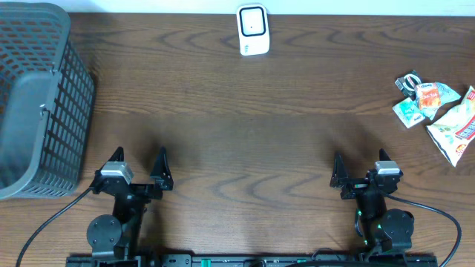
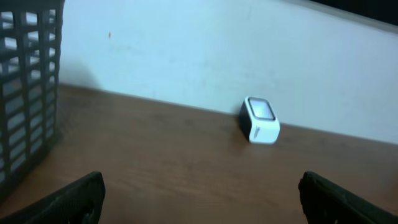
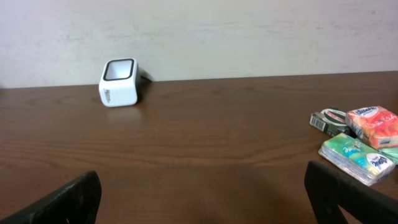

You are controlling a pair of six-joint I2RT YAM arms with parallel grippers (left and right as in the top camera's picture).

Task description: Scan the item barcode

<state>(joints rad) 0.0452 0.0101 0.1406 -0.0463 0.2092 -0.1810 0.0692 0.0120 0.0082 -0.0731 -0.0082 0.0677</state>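
Observation:
A small white barcode scanner (image 1: 252,30) with a dark window stands at the table's far edge; it also shows in the left wrist view (image 2: 259,119) and right wrist view (image 3: 119,82). Several snack packets (image 1: 438,111) lie in a heap at the far right, seen as a green pack (image 3: 357,158) and an orange pack (image 3: 373,124). My left gripper (image 1: 139,165) hangs open near the front left edge, far from both. At the front right my right gripper (image 1: 358,169) is open too, nothing between its fingers. A barcode shows on a dark packet at the right.
A grey plastic basket (image 1: 33,104) stands at the left edge of the wooden table (image 1: 237,133), its mesh wall (image 2: 28,93) close to the left arm. A pale wall runs behind the scanner.

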